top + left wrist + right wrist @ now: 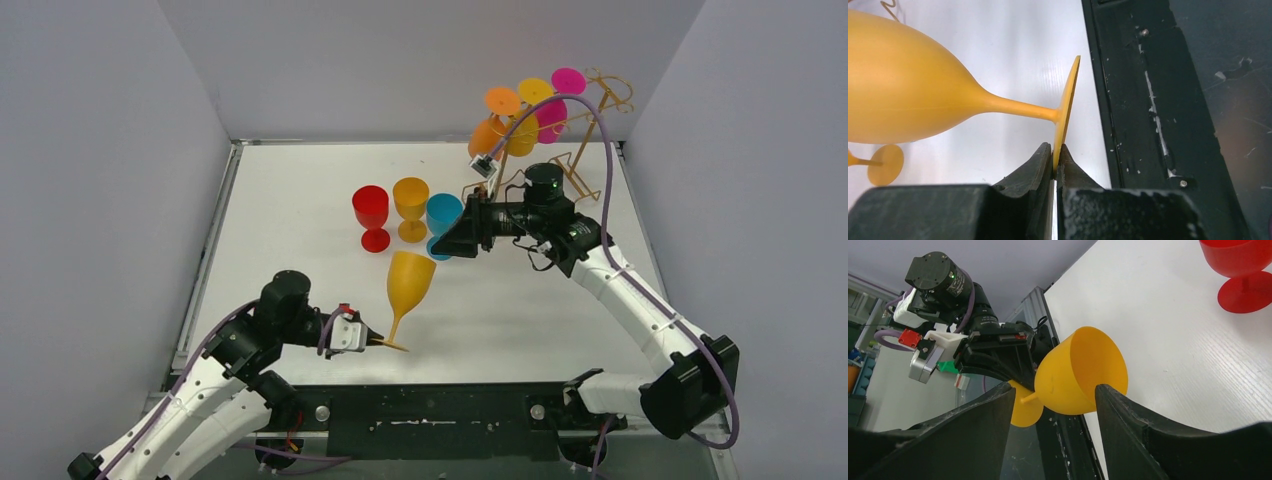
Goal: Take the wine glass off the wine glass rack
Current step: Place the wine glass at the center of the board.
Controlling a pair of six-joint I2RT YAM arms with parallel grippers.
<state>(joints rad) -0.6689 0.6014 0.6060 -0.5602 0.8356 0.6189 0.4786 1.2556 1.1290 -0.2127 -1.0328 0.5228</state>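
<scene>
Left gripper (1055,151) has its jaws pinched tight on the rim of the foot of a yellow wine glass (410,280), down around 6 o'clock near the front edge of the table (560,300). The glass is tipped, its foot is lifted off the surface, and its bowl leans away toward 12 o'clock.

Right gripper (1054,387) has its jaws apart with nothing between them. It's pretty much mid-table, high in the air, covering part of a blue glass (440,212) in the top view. Its wrist cam looks straight across at the yellow glass's open mouth.

Just to 9 o'clock of the blue one, an amber glass (411,203) and a red glass (371,214) stand upright, so that's 3 in a row.

The wine glass rack (611,92) is way back at about 1 o'clock in the far right corner. 3 glasses hang from it bowl-down: orange (487,135), yellow (522,135) and magenta (550,118).
</scene>
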